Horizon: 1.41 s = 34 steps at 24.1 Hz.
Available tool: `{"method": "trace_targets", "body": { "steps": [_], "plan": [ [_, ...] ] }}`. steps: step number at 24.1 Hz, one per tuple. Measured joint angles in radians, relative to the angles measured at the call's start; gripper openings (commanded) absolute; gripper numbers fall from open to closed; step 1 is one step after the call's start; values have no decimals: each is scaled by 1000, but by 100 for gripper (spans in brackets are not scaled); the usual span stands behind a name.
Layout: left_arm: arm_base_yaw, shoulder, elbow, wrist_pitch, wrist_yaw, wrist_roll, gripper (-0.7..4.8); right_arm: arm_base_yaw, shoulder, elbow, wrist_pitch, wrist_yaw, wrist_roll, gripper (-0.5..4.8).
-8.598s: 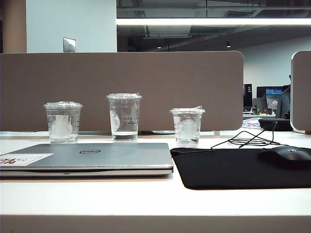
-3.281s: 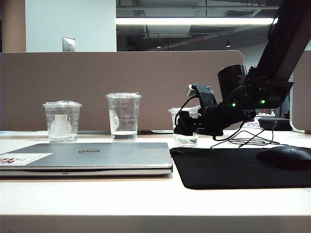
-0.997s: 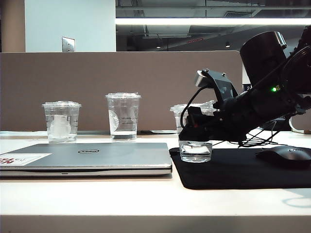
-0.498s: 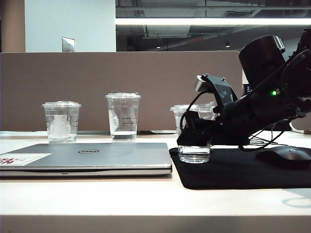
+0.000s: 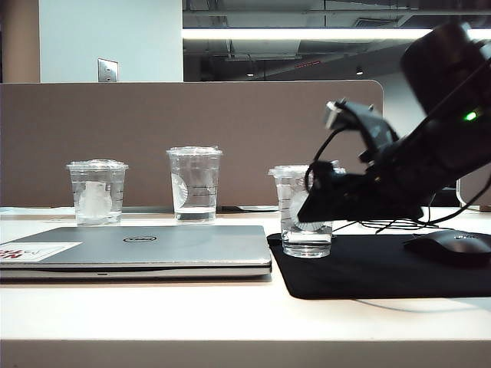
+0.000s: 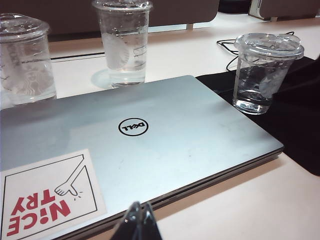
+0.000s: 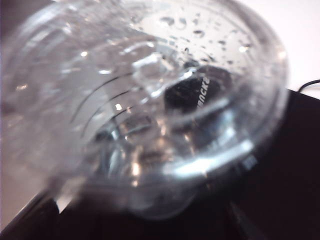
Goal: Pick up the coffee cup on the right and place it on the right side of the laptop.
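Observation:
The coffee cup (image 5: 290, 195), short and clear with a flat lid, stands upright on the black mouse pad (image 5: 368, 272), just off the right edge of the closed silver laptop (image 5: 153, 249). My right gripper (image 5: 311, 213) is open and tilted down at the cup's right side, its near finger overlapping the cup in the exterior view. In the left wrist view the coffee cup (image 6: 262, 75) stands free beside the laptop (image 6: 150, 135) with no finger around it. The coffee cup (image 7: 150, 100) fills the blurred right wrist view. My left gripper (image 6: 138, 210) is shut, hovering over the laptop's front edge.
A tall clear cup (image 5: 196, 184) and another short cup (image 5: 97, 192) stand behind the laptop against the brown partition (image 5: 192, 130). A black mouse (image 5: 453, 247) lies on the pad's right part, with its cable (image 5: 391, 224) looped behind.
The right gripper set the cup down on the pad, let go and has pulled up and back to the right. The cup keeps its place. The left arm is still.

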Motion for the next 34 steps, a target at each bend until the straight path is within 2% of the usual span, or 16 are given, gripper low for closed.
{"method": "trace_targets", "body": {
  "steps": [3,8,10,12,13,16,18,21,25,34],
  "plan": [
    [0,0,0,0,0,0,-5,0,-108,-78,-6,-1,0,479],
    [0,0,0,0,0,0,-5,0,-361,-167,-188,-9,33,477],
    [1,0,0,0,0,0,-5,0,-437,-179,-254,-9,54,374],
    [16,0,0,0,4,0,-5,0,-526,-187,-317,-13,75,244],
    [39,0,0,0,5,0,-5,1,-562,-186,-339,-15,81,171],
    [125,0,0,0,10,0,-5,1,-668,-185,-396,-21,103,-6],
    [259,0,0,0,12,0,-5,1,-802,-187,-463,-26,124,-7],
    [335,0,0,0,12,0,-5,1,-871,-186,-491,-3,129,-7],
    [377,0,0,0,12,0,-5,1,-970,-188,-569,62,134,-7],
    [436,0,0,0,13,0,-5,0,-1199,-270,-596,142,163,-7]
  ]
}}
